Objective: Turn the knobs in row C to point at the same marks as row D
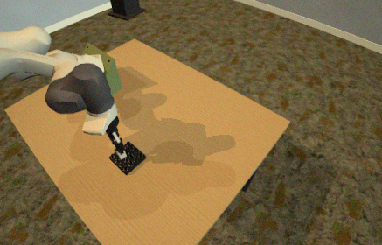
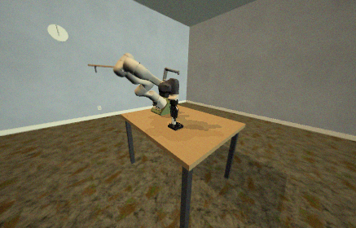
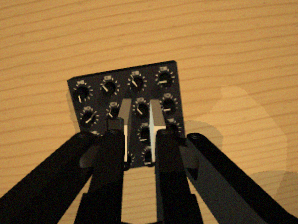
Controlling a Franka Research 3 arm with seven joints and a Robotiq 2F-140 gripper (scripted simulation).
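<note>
Top view: knob box (image 1: pixel 130 160) standing flat on the worktop (image 1: pixel 218 109), a small black square turned corner-on, toward the 7 o'clock part of the board. Gripper (image 1: pixel 121 153) reaching down onto it from 11 o'clock, fingertips over the box's 10 o'clock half. Knob lines and printed names too small to read here; socket side not made out.

Exterior view: knob box (image 2: pixel 175 127) well in from every edge of the worktop (image 2: pixel 204 138). Gripper (image 2: pixel 173 121) hanging nearly upright straight above it, tips down at knob level. No tilt of the box to be seen.

Wrist view: knob box (image 3: pixel 123 75) at 12 o'clock of the gripper (image 3: pixel 140 117), slightly rotated, its far row of four knobs in plain sight with a second row nearer. Pale pads (image 3: pixel 156 125) set close and parallel, running 6 to 12 o'clock, straddling the third column from the left. One knob (image 3: pixel 141 132) sitting in the slot between them. Narrow gap, yet judged slack rather than clamped: pads beside the knob, not squeezing it. Row letter of that knob not readable, white lines too blurred to read.

Deciding relation for the coming move: knob directly under and between the pads, its turning axis in line with the gripper's own approach axis, so any turn reduces to a wrist roll once the pads bite. Neighbouring knobs just beside the outer finger faces at 3 and 9 o'clock, hence likely risk of brushing one if the gap widens much.
</note>
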